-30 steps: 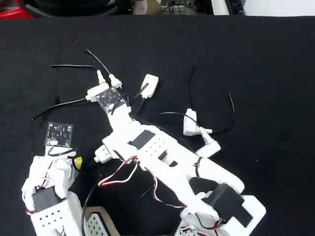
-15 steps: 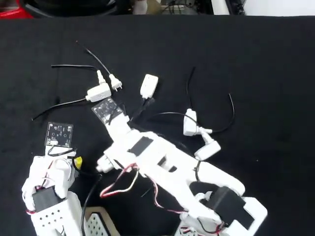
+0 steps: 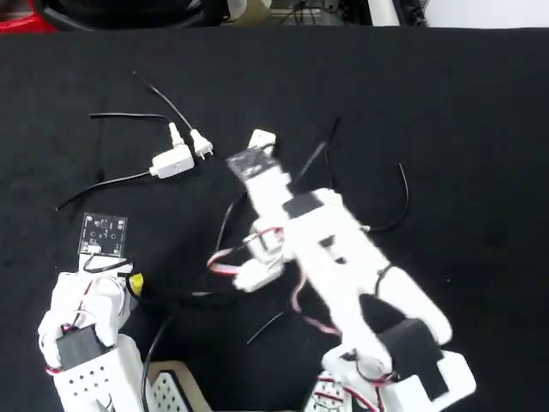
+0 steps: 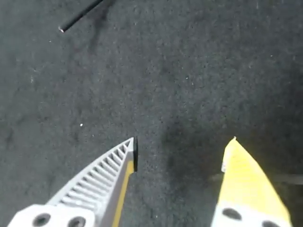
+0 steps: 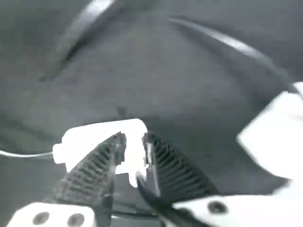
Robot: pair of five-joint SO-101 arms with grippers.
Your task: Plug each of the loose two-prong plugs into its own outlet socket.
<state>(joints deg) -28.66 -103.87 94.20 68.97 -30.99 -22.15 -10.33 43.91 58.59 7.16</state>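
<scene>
1. High view, and the right gripper [image 3: 255, 154] is out over the middle of the bench [image 3: 463, 103]. Its tip is right up against a white plug [image 3: 262, 138]. From up here you cannot tell how the claw stands.
   - Over toward the far left corner lies a white outlet block [image 3: 171, 160].
   - One small plug sits at the block's far side, touching it; another lies loose beside it. Whether the first is fully seated is hard to say.
   - Black cords [image 3: 129, 116] trail off from the block toward the left edge.
   - The left gripper [image 3: 129, 279] hangs close to the near left corner.
   - A dark square board [image 3: 103, 233] is mounted on the left gripper.

2. Left wrist view, and this claw is spread wide. The grey finger [image 4: 102, 175] and the yellow finger [image 4: 244, 175] stand well apart, with only the black bench cover between them. A cord end [image 4: 78, 18] lies farther off, clear of both fingers.

3. Right wrist view, and here is the grip. The claw is clamped on the white plug, with a dark ribbed finger [image 5: 97, 175] on one side and its partner tight on the other. The plug's body sticks out past the fingers, and a thin wire runs off its end. Whether the plug rests on the bench or is lifted off it, you cannot tell. A second white piece [image 5: 279, 137] sits near, too blurred to name.
</scene>
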